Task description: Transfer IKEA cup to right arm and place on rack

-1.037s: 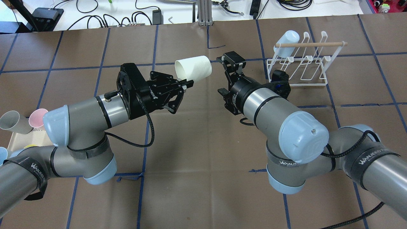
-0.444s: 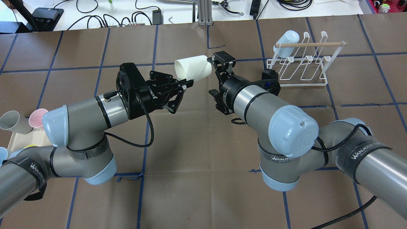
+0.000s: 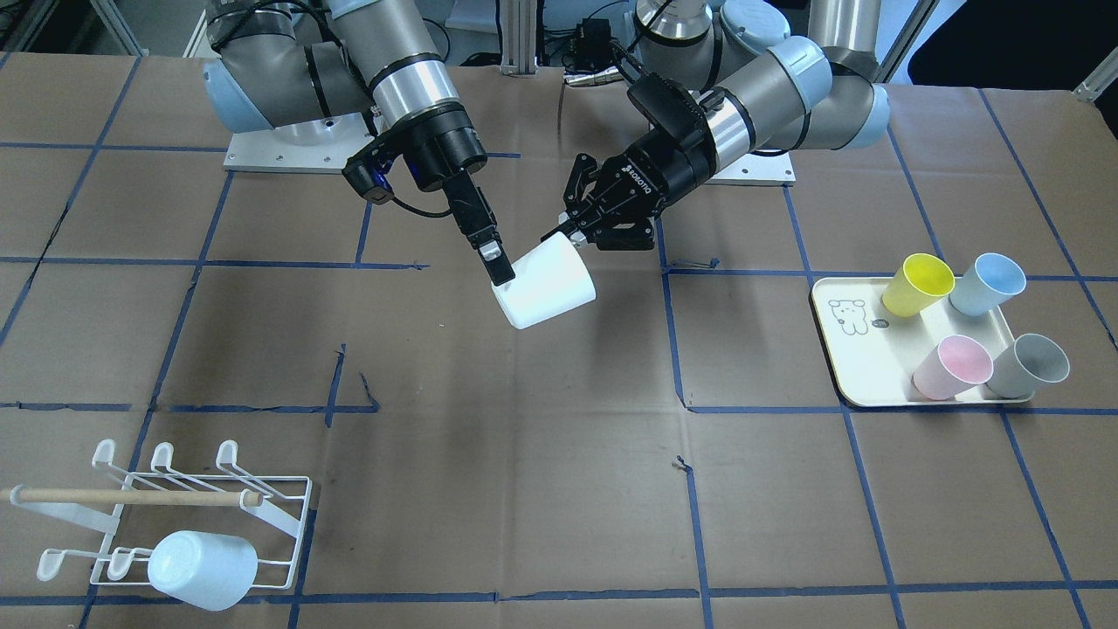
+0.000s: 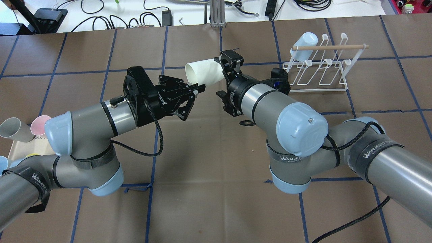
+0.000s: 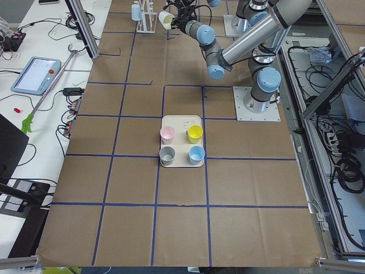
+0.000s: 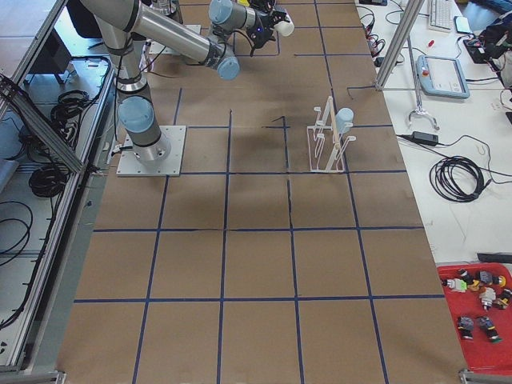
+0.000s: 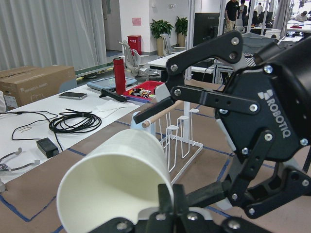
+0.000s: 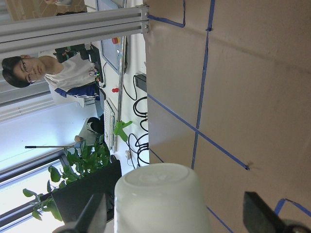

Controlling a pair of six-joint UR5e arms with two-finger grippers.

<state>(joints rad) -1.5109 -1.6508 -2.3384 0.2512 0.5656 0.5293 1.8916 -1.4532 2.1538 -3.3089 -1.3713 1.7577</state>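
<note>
Overhead, left gripper (image 4: 196, 89) pinches white cup (image 4: 203, 72) rim; right wrist view shows right gripper (image 8: 175, 208) jaws apart, straddling cup's base.

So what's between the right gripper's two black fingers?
The closed base of the white plastic cup, with a gap on each side, as the right wrist view shows. The left gripper holds its rim.

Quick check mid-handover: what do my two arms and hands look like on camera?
Both the left arm and right arm are silver tubes with pale blue-grey joint caps, black straps lettered WANJEED and black cables. The left hand and right hand are black two-finger units with white ROBOTIQ lettering.
</note>
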